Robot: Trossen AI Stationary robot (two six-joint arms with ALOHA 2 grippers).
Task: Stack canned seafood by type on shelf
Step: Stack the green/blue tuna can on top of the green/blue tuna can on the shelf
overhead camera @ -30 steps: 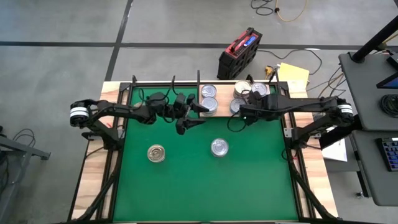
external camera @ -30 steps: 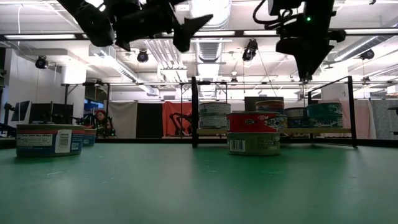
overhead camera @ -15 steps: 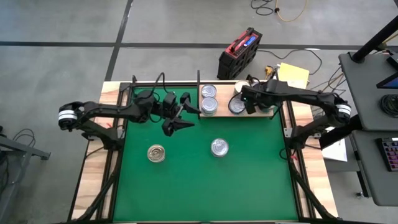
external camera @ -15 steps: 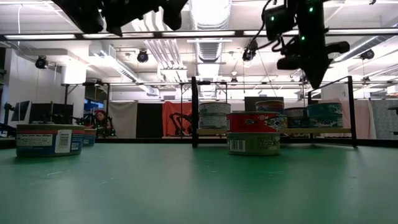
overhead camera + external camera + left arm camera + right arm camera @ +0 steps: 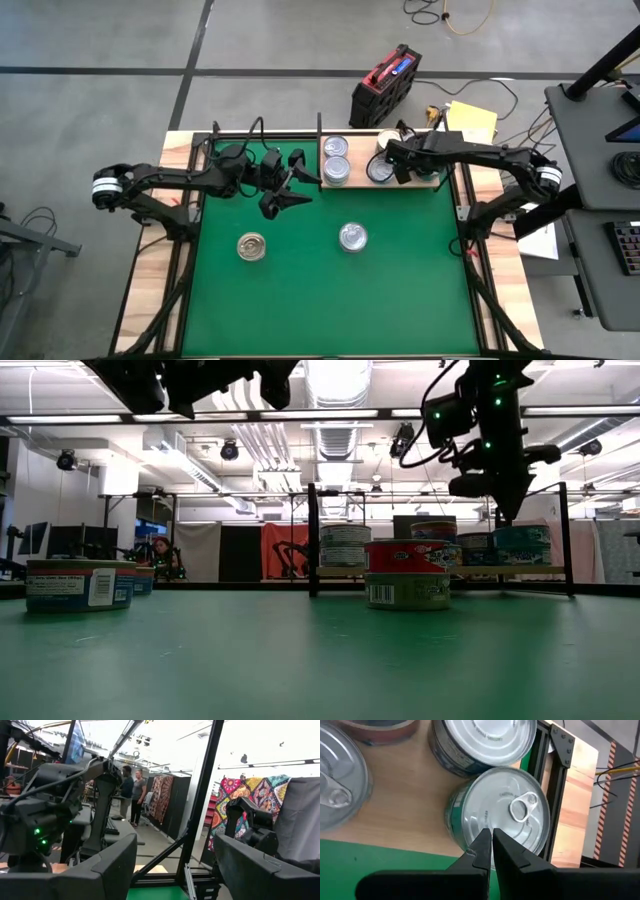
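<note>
Four loose cans: one gold-lidded can (image 5: 252,246) at about 8 o'clock on the green mat (image 5: 320,300), another farther back on the left, and a silver-lidded stack of two near the centre — the stack well apart from the others, all off the shelf.
Shelf: pale wooden board (image 5: 356,185) at 12 to 1 o'clock on the mat's far edge; two silver-lidded tins (image 5: 336,158) at its left end, more tins under the right arm. From the low view at least one shelf position (image 5: 344,546) is two tins high.
Right gripper: (image 5: 489,842) fingers pressed together with nothing between them, tips poised just over the silvery lid of a shelf can (image 5: 505,815) with teal sides; whether they touch the lid I cannot tell.
Left gripper: (image 5: 290,185) raised above the mat at about 10 o'clock, jaws spread and empty — the wrist view shows only the room between them.
Materials: stiff round metal tins, smooth shiny lids with ring pulls, printed paper or lacquered sides; matte mat, bare wood shelf.
Handling, judged: dense for their size, rigid, not fragile; smooth walls likely slippery, so pinch across the diameter at mid-height, not by the pull tab.
Stacking, judged: flat lids should seat well if set down level and centred.
</note>
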